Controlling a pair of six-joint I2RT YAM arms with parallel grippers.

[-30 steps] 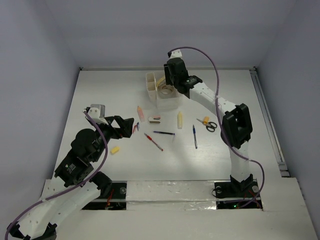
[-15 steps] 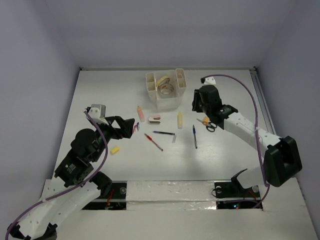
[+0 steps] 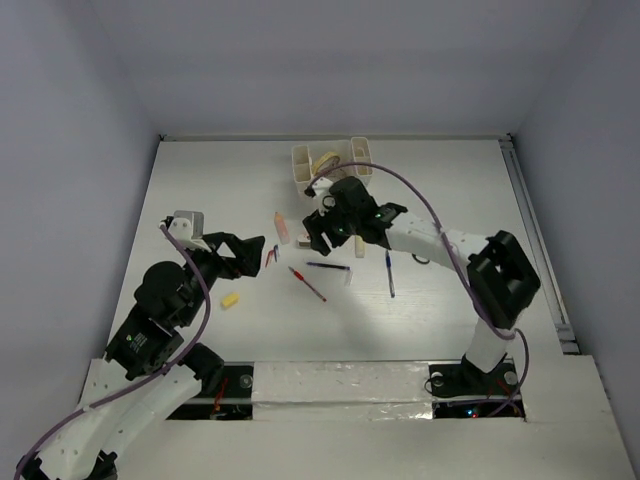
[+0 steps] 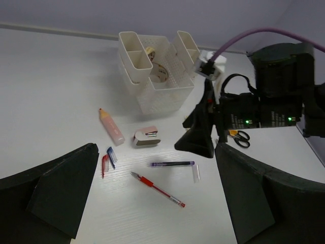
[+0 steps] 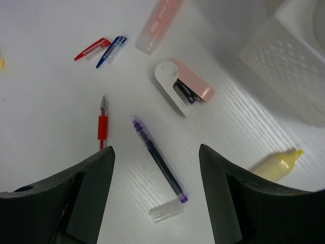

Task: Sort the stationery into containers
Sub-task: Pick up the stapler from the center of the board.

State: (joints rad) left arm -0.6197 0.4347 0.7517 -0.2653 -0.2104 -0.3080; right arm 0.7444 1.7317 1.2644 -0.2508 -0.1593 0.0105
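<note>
Wide open and empty at the right pincer (image 5: 155, 170), with a dark pen (image 5: 147, 145) on the worktop (image 5: 40, 117) directly below (clear cap (image 5: 165, 211) beside it); white organizer (image 5: 284, 56) ahead-right. Likewise gaping, empty, at the left pincer (image 4: 155, 152).

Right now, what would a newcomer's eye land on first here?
The right gripper, open, hovers mid-table over a purple pen, next to a small pink-and-white stapler. Beyond it stands the white organizer with tape rolls in its middle compartment, while a red pen lies before the open left gripper.
</note>
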